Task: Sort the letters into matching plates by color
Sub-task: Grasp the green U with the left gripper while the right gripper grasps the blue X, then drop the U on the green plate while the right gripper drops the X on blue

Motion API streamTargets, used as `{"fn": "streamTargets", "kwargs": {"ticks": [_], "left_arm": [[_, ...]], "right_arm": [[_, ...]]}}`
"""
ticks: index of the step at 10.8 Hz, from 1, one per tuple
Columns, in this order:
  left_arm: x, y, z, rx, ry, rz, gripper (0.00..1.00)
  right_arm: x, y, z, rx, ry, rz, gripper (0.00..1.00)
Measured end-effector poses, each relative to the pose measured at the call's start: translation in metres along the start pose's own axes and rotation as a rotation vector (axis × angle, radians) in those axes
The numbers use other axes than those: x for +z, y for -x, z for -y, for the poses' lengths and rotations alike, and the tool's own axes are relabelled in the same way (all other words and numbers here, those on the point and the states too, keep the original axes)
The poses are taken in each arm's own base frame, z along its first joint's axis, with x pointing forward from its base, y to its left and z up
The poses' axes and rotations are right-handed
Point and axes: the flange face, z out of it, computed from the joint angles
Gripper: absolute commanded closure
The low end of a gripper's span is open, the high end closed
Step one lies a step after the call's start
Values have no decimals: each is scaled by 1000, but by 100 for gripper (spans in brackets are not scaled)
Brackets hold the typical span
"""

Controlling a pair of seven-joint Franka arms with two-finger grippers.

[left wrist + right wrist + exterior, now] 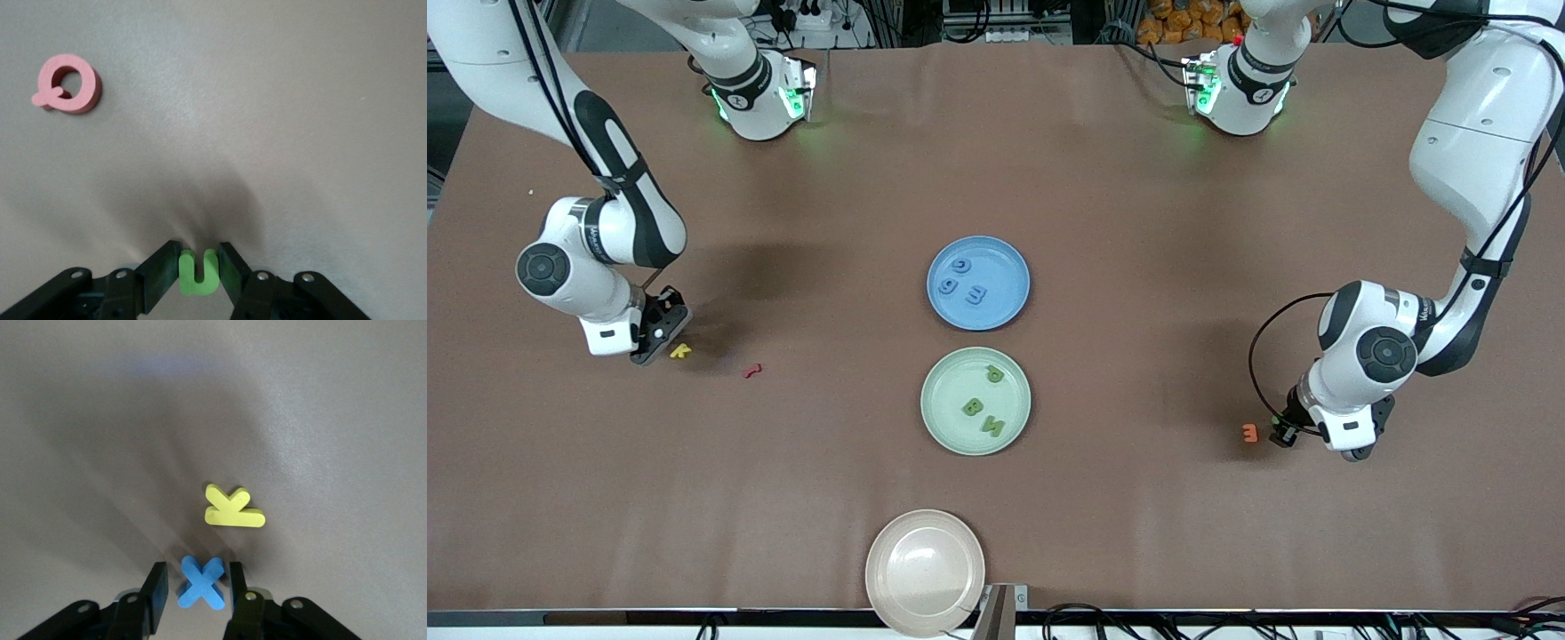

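Observation:
The blue plate (978, 283) holds three blue letters (976, 295). Nearer the front camera, the green plate (975, 400) holds three green letters (972, 407). My left gripper (199, 257) (1285, 433) is down at the table near the left arm's end, shut on a green U (198, 277). My right gripper (197, 568) (663, 329) is low at the right arm's end. Its fingers stand on either side of a blue X (201, 583) that lies on the table, with small gaps showing.
A yellow K (233, 508) (680, 351) lies just past the blue X, and a red piece (752, 371) lies toward the plates. An orange piece (1249, 433) sits beside the left gripper, a pink Q (67, 85) nearby. A beige plate (925, 572) rests at the front edge.

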Motion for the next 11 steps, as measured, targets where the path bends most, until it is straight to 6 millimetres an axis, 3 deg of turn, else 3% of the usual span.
{"fn": "streamTargets", "kwargs": {"ticks": [3,6,7,9,11], "left_arm": [[-13,-3,-11,-14,35,-5,100],[-42,10,-39,-79,119,61,100],[-54,27,-54,-84,146,81,100],[-70,86,-89,-83,172,109,100],[-89,150,-124,-87,200,120,100]], "right_arm": [[3,2,-2,5,11,-5,100],[2,2,-3,6,14,-7,100],[2,2,-3,6,14,-6,100],[-5,-5,-1,50,-3,7,100],[-36,-32,6,139,-51,63,100]]}}
